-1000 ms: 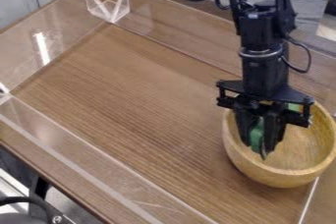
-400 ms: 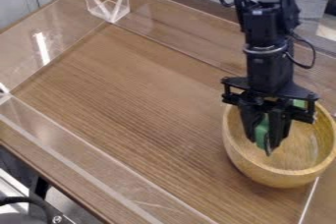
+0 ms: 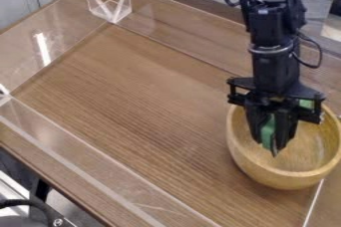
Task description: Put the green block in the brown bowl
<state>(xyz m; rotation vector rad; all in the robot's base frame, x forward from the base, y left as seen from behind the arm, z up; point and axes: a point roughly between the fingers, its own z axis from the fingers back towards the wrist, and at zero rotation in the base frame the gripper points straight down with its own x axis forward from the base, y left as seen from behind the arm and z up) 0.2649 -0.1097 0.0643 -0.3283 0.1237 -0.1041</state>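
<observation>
I have slid my gripper [image 3: 276,143], clenched on the green block [image 3: 277,131], toward three o'clock over the brown bowl [image 3: 253,168], ready for release.

Single black arm [image 3: 266,17] reaches down from top of frame, wrist near vertical. Gripper [image 3: 276,136] points steeply downward, fingers clamped together.

Block [image 3: 276,134] mostly hidden between gripper [image 3: 276,141] fingers; bowl [image 3: 253,166] far rim behind gripper; arm cut off above.
</observation>
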